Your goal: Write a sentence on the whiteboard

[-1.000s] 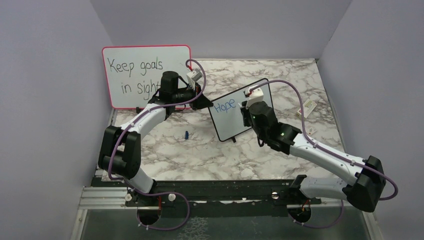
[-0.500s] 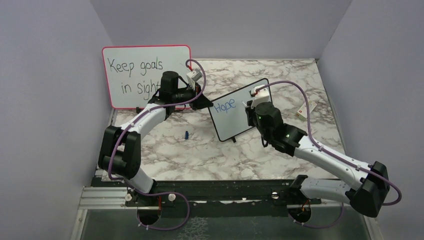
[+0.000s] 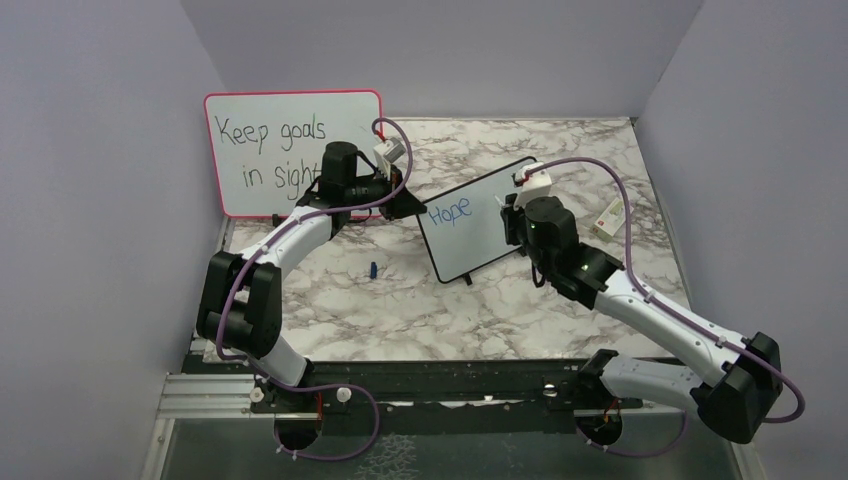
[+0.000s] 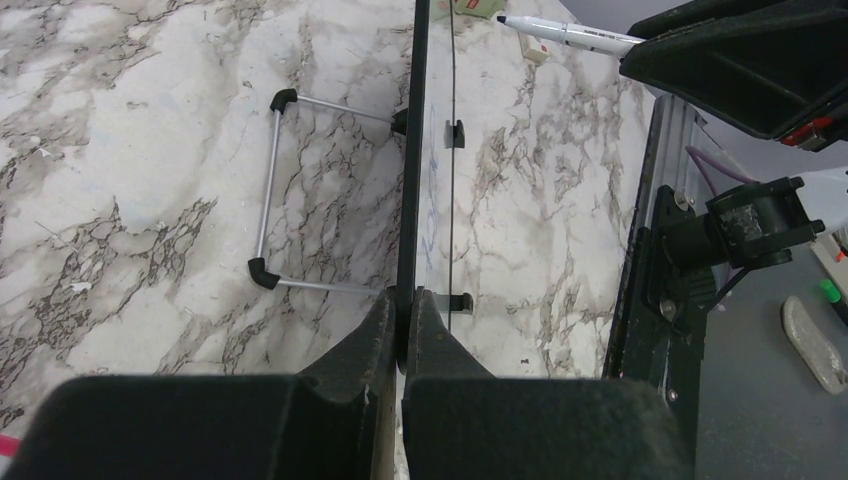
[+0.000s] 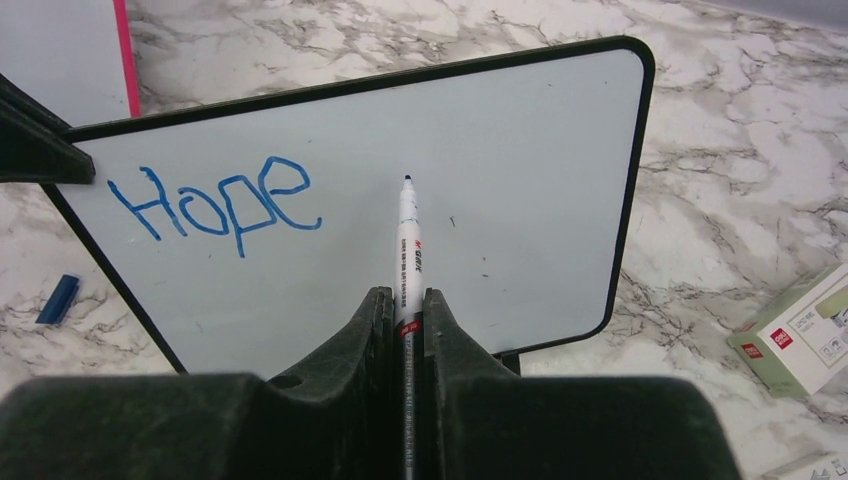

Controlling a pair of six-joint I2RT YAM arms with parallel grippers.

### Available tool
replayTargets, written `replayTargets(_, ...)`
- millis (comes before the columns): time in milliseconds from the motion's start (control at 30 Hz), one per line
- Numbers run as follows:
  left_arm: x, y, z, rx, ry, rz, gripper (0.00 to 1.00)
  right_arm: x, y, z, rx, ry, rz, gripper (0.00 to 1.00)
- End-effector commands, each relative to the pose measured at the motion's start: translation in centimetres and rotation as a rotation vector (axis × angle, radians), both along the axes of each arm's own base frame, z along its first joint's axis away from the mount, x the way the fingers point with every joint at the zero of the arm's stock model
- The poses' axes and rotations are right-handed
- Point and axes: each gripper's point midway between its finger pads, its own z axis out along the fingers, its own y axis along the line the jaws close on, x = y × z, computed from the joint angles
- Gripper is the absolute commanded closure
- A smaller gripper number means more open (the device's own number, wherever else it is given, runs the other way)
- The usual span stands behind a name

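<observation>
The small black-framed whiteboard (image 3: 472, 245) stands tilted at the table's middle. It bears the blue word "Hope" (image 3: 449, 211), the only part of the sentence showing, at its upper left. My left gripper (image 3: 407, 204) is shut on the board's left edge; the left wrist view shows the frame edge-on (image 4: 411, 150) between my closed jaws (image 4: 405, 300). My right gripper (image 3: 508, 216) is shut on a white marker (image 5: 408, 240). Its tip points at the bare board (image 5: 520, 150), right of "Hope" (image 5: 215, 200); I cannot tell whether it touches. The marker also shows in the left wrist view (image 4: 570, 36).
A larger pink-framed board (image 3: 290, 200) with black handwriting stands at the back left, behind my left arm. A blue marker cap (image 3: 372, 269) lies on the marble left of the small board. A small carton (image 3: 610, 218) lies to the right. The board's wire stand (image 4: 268, 190) sticks out behind it.
My right gripper has moved rightward along the board with the marker, away from "Hope". No new stroke shows. The left arm and the board have not moved.
</observation>
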Motion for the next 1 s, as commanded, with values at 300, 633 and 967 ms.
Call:
replayTargets(300,-0.3,0.1,-1.2,0.028,0.031,-0.015,1.0,1.7,1.2,1.1,0.013,-0.041,0.045,0.99)
replayTargets(633,-0.3,0.1,-1.3,0.028,0.034,-0.017,1.0,2.8,1.3,1.6,0.013,-0.062,0.035,0.99)
replayTargets(967,-0.3,0.1,-1.3,0.028,0.036,-0.019,1.0,3.6,1.5,2.0,0.016,-0.077,0.033,0.99)
